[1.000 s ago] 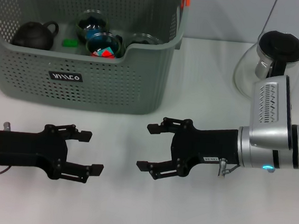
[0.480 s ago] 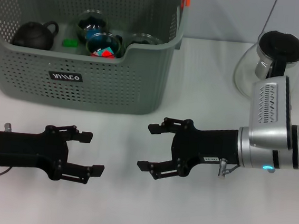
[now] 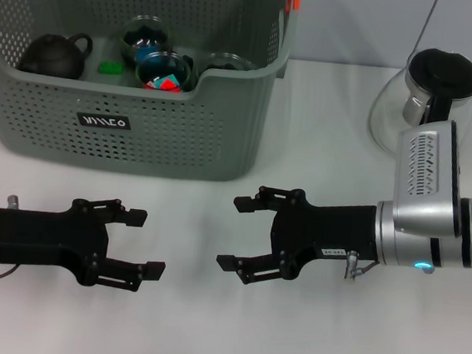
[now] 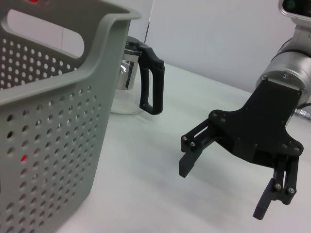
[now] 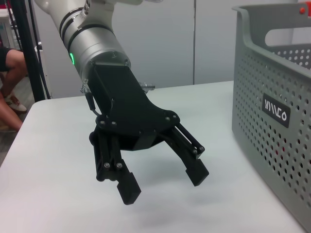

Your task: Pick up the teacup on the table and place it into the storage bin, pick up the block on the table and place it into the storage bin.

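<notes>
Both grippers, left [image 3: 133, 242] and right [image 3: 243, 233], hang spread apart and empty over the table [image 3: 324, 135]; your teacup [image 3: 164, 70] and block [image 3: 168, 82] sit inside the storage bin [image 3: 132, 129], so task looks done.

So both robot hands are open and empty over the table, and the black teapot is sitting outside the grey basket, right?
Not quite. The black teapot sits inside the grey basket, at its left end, as the head view shows. The rest holds: the left gripper and right gripper both hang open and empty over the table.
</notes>
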Robot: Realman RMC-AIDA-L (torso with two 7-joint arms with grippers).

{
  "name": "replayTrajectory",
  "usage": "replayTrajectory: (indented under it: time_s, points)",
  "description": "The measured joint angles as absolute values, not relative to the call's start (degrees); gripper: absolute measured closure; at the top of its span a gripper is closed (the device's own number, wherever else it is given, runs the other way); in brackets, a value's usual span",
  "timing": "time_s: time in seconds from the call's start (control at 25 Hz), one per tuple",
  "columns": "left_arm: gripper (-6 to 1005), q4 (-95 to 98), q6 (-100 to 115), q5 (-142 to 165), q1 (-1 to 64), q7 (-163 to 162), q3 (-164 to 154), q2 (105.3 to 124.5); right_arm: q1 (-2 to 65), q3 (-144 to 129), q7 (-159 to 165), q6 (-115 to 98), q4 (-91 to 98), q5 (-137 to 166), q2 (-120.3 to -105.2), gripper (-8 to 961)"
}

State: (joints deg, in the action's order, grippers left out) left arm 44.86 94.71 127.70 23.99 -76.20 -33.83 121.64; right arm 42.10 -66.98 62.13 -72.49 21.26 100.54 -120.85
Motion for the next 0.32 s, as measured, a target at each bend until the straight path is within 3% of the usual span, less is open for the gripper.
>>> replayTrajectory:
  time_s: [0.32]
  points:
    - [65,44.4,94.7,127.7,24.0,-76.2,-33.8,121.45,42.2,-67.0,62.1,-72.5,21.3,100.5,-120.85,12]
